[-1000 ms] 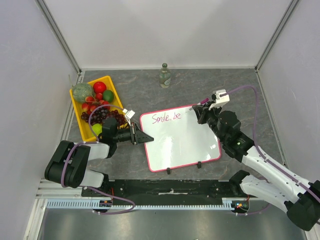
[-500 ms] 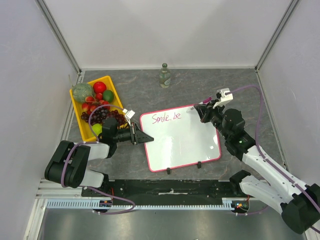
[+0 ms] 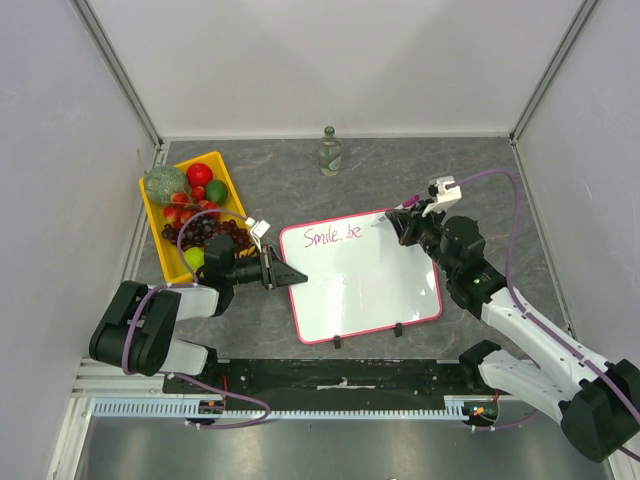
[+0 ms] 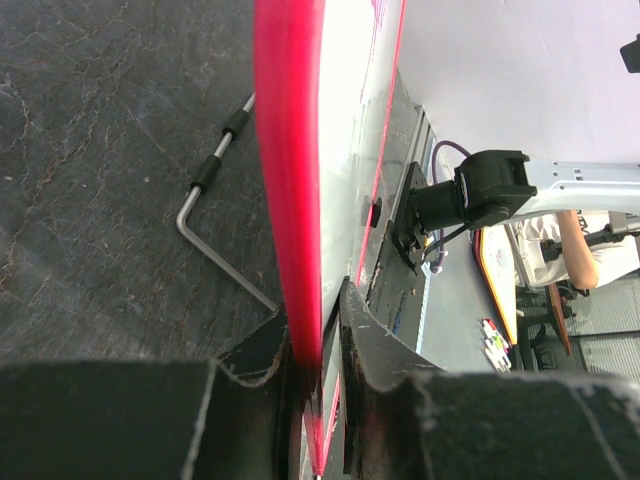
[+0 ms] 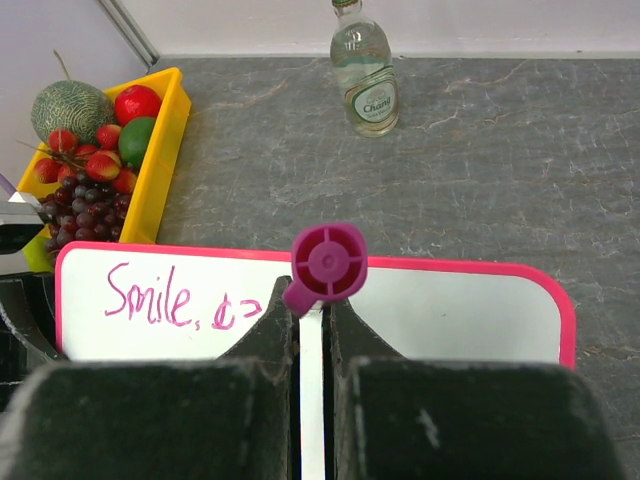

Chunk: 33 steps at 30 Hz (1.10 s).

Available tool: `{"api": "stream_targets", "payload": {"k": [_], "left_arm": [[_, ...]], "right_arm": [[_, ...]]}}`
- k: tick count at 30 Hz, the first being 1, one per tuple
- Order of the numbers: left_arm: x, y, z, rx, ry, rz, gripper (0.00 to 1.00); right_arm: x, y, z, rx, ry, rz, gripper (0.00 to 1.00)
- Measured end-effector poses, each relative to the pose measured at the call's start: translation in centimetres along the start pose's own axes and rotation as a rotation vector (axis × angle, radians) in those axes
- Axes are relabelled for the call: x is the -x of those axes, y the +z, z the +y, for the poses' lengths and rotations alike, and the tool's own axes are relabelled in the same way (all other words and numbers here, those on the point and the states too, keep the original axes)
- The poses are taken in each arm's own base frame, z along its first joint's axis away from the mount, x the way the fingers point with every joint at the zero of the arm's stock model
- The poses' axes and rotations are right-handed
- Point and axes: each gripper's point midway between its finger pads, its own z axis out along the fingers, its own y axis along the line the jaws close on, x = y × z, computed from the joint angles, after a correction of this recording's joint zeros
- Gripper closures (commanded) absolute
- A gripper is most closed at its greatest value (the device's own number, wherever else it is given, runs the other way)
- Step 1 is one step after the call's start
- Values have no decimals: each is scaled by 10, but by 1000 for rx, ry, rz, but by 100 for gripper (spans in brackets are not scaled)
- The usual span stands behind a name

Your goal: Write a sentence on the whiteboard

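Note:
The whiteboard (image 3: 365, 285) stands at a slant at the table's middle, white with a pink-red rim. The sentence (image 3: 332, 236) reads "Smile, be" in pink cursive near its top left corner. My left gripper (image 3: 287, 273) is shut on the board's left edge; in the left wrist view its jaws (image 4: 315, 345) pinch the red rim (image 4: 290, 180). My right gripper (image 3: 405, 218) is shut on a magenta marker (image 3: 398, 212) over the board's top edge, right of the writing. In the right wrist view, the marker's end (image 5: 328, 262) stands between my fingers above the board (image 5: 460, 315) and the writing (image 5: 150, 295).
A yellow tray (image 3: 224, 170) of fruit stands at the far left, also in the right wrist view (image 5: 165, 150). A glass bottle (image 3: 329, 152) stands at the back, also in the right wrist view (image 5: 365, 75). A bent metal rod (image 4: 215, 195) lies under the board.
My right gripper with the marker shifted a little right and down, then back up-left. The writing looks unchanged. The left arm has not moved.

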Motion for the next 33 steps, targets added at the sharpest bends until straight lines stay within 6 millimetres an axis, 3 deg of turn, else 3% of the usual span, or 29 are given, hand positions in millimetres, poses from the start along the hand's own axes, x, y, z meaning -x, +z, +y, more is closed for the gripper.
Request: {"api": "stream_targets", "payload": {"k": [33], "left_arm": [[0, 0, 0, 1, -2, 0, 98]], "right_arm": [[-14, -2, 5, 45, 10, 25, 100]]}}
